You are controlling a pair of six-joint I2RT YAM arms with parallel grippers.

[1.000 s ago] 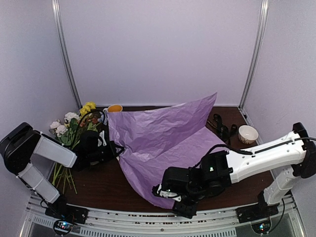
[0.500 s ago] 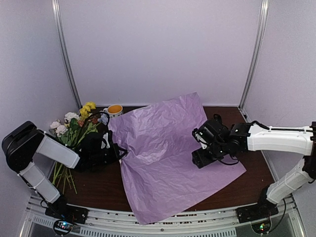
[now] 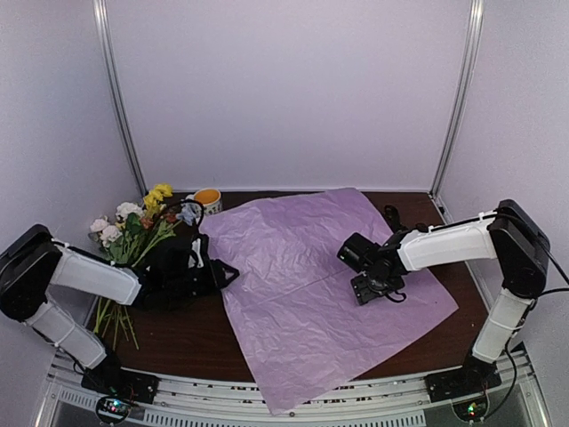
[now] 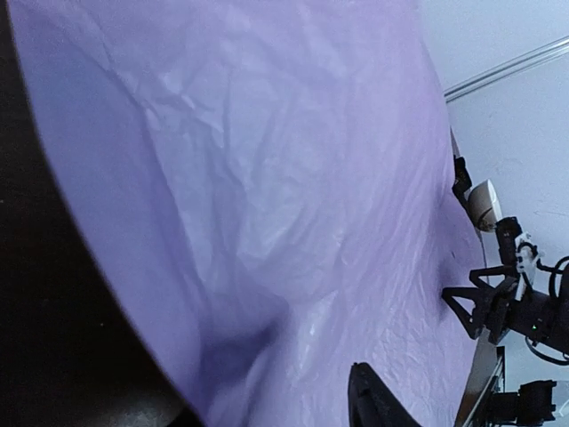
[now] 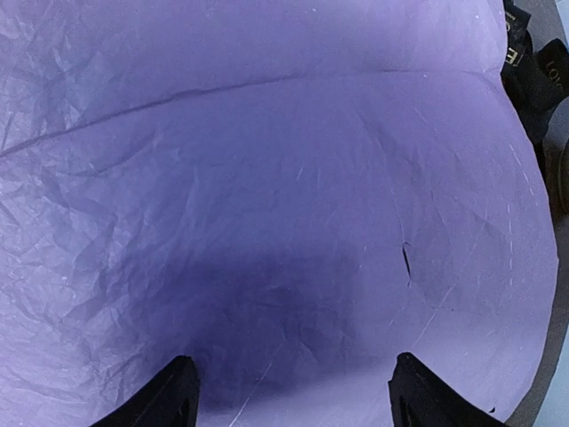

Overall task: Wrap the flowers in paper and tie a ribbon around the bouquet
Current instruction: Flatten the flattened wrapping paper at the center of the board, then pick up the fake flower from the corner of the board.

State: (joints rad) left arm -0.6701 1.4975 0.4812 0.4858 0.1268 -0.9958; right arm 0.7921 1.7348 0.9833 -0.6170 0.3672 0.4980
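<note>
The paper (image 3: 302, 294) lies spread flat across the table (image 3: 187, 334). The right gripper (image 5: 293, 365) hangs over its 3 o'clock half with jaws wide apart and nothing between them, and the left gripper (image 3: 227, 272) sits at its 9 o'clock edge with jaws apart, the sheet spreading just ahead of the fingers. The paper's 6 o'clock corner reaches the front rail, the ribbon (image 5: 532, 71) lies just off its 1 o'clock corner, the flowers (image 3: 133, 233) lie well off at 9 o'clock, and bare tabletop shows at 7 and 4 o'clock.
</note>
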